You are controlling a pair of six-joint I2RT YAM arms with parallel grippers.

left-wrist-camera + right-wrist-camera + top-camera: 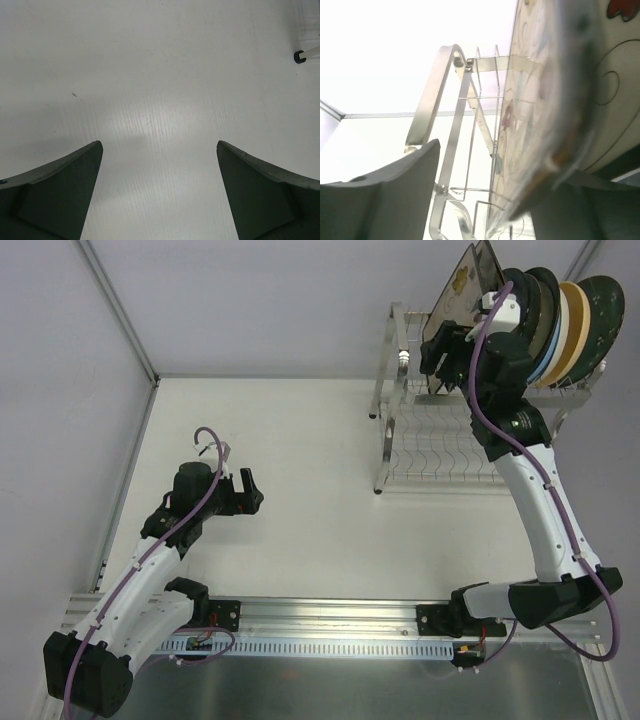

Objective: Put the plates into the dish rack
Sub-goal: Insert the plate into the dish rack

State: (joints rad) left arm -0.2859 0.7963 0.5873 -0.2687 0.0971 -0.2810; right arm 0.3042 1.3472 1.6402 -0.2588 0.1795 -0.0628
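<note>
The silver wire dish rack (440,445) stands at the back right of the table. Several plates (572,320) stand on edge in its upper shelf: dark green, cream, tan and blue ones. At the left end of that row stands a square cream floral plate (462,285), tilted. My right gripper (446,352) is at this plate's lower edge. In the right wrist view the floral plate (545,100) lies against the right finger, while the left finger (415,175) stands apart from it, so the right gripper (495,170) is open. My left gripper (252,490) hovers open over bare table, with nothing in it (160,150).
The rack's tubular frame (427,100) and wires show just behind the right fingers. A rack foot (300,56) shows at the top right of the left wrist view. A metal rail (330,615) runs along the near edge, and white walls close the left and back.
</note>
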